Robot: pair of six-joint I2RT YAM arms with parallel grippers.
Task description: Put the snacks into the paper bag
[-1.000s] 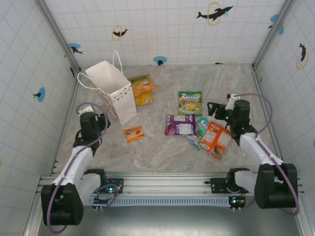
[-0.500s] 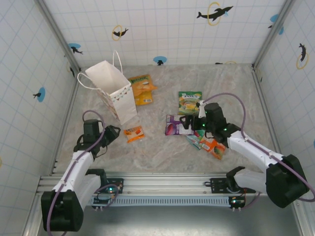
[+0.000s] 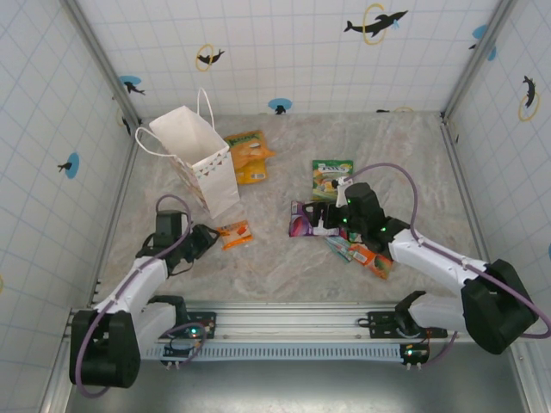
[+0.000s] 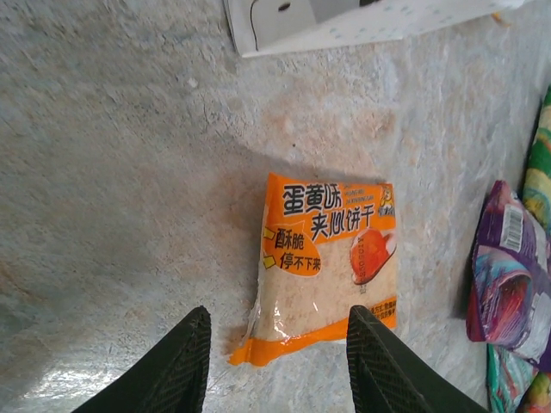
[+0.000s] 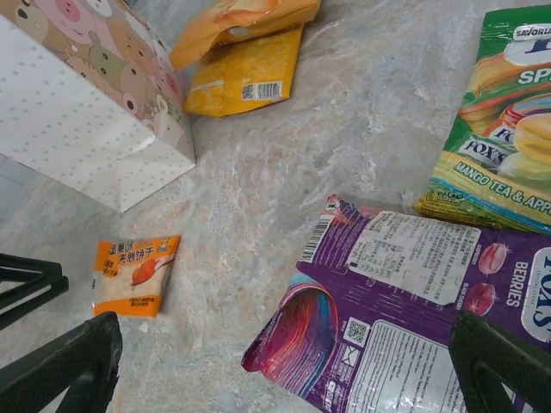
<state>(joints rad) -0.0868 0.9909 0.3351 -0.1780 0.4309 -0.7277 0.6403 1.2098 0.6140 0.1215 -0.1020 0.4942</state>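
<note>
The white paper bag (image 3: 200,159) stands at the back left. A small orange snack packet (image 4: 327,267) lies flat on the table. My left gripper (image 4: 275,361) is open just short of its near end, one finger to each side, touching nothing. My right gripper (image 5: 284,344) is wide open above the corner of the purple packet (image 5: 405,310), holding nothing. The green packet (image 5: 499,129) lies beyond the purple one. Two orange-yellow packets (image 3: 250,155) rest beside the bag. A teal packet (image 3: 343,247) and an orange packet (image 3: 372,258) lie partly under my right arm.
White tiled walls and metal posts close in the marble table on three sides. The bag's base (image 4: 344,21) is just beyond the small orange packet. Bare table lies between the two arms at the front (image 3: 275,267).
My left gripper has come forward and right to the small orange packet, its jaws narrowing. My right arm has swung left from the table's right side to hover over the purple packet.
</note>
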